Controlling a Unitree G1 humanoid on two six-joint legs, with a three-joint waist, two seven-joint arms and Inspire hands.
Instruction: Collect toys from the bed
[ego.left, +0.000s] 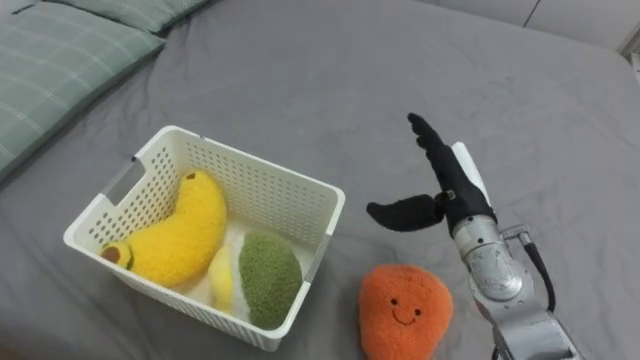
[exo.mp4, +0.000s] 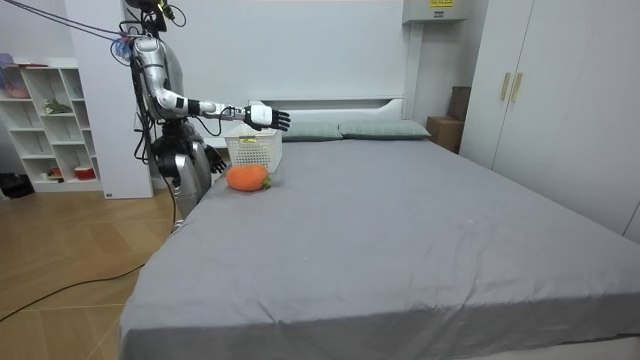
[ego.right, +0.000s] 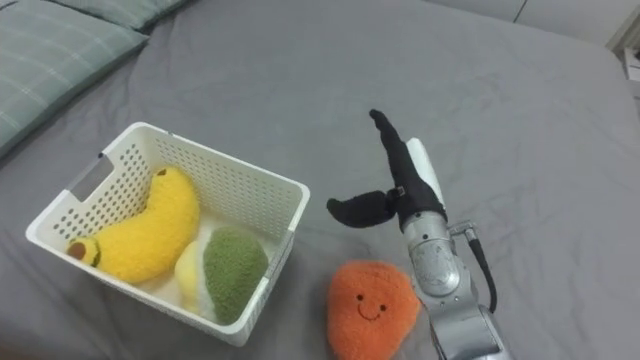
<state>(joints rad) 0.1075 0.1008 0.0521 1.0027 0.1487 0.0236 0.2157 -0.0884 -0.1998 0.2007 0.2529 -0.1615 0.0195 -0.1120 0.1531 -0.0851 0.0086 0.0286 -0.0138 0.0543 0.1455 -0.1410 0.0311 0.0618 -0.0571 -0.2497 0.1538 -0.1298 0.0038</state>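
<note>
A wide bed (ego.left: 400, 60) with a grey sheet fills the scene, with a green checked pillow (ego.left: 60, 60) at the far left. The robot stands at the bed's side. On the left of the sheet sits a white slatted basket (ego.left: 250, 162). It already holds a yellow banana plush (ego.left: 180, 235) and a green and yellow plush (ego.left: 265, 278). One toy is still out: an orange plush (ego.left: 404, 310) with a smiling face, lying face up on the sheet just right of the basket's near corner, apart from it. It is rounded, with no clear long axis. The right hand (ego.left: 452, 192) hovers over bare sheet just beyond this toy, fingers straight and pointing away, thumb spread left, holding nothing. The toy lies nearer than the hand and slightly left, beside the forearm, so the hand likely must draw back and down. The left hand (exo.mp4: 216, 162) hangs by the robot's hip, farther off.
</note>
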